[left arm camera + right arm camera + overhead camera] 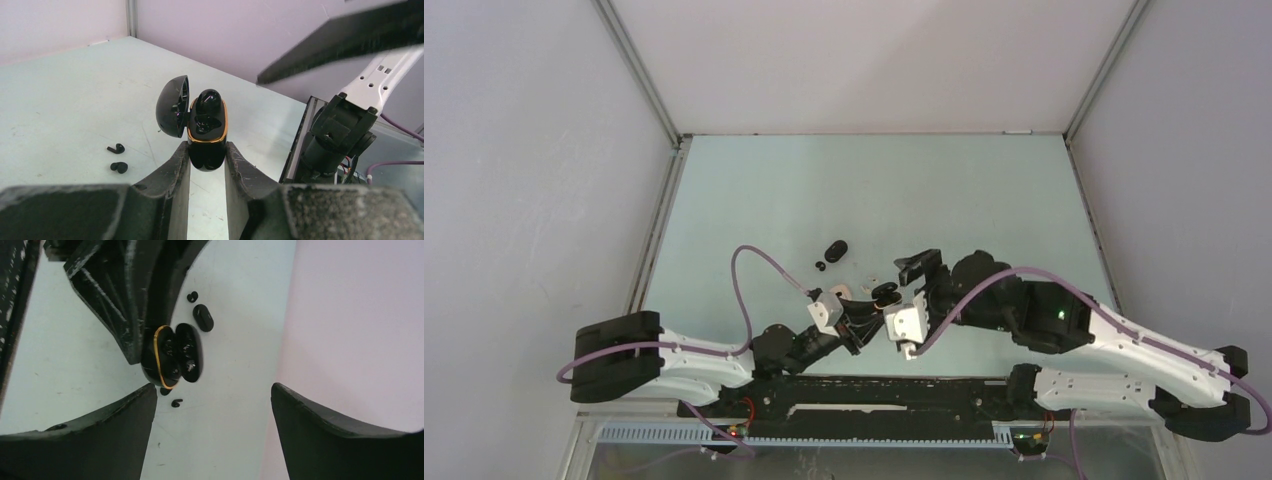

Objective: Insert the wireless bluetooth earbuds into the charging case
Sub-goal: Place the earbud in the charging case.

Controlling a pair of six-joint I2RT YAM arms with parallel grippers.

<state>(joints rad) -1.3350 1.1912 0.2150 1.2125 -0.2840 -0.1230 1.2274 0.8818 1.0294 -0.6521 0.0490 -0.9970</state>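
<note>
The left gripper (207, 150) is clamped on the charging case (207, 132), glossy black with a gold rim. Its lid (172, 107) stands open, and one black earbud (208, 100) sits inside. Two tiny black earbuds (119, 167) lie near it on the table (60, 90). The right gripper (215, 400) hangs above the case, jaws spread wide and empty.

Bright even light, soft shadows, glints on glossy charging case (207, 150), foreground blurred

Glossy black plastic charging case (207, 155) on matt, smooth table (65, 100).
</note>
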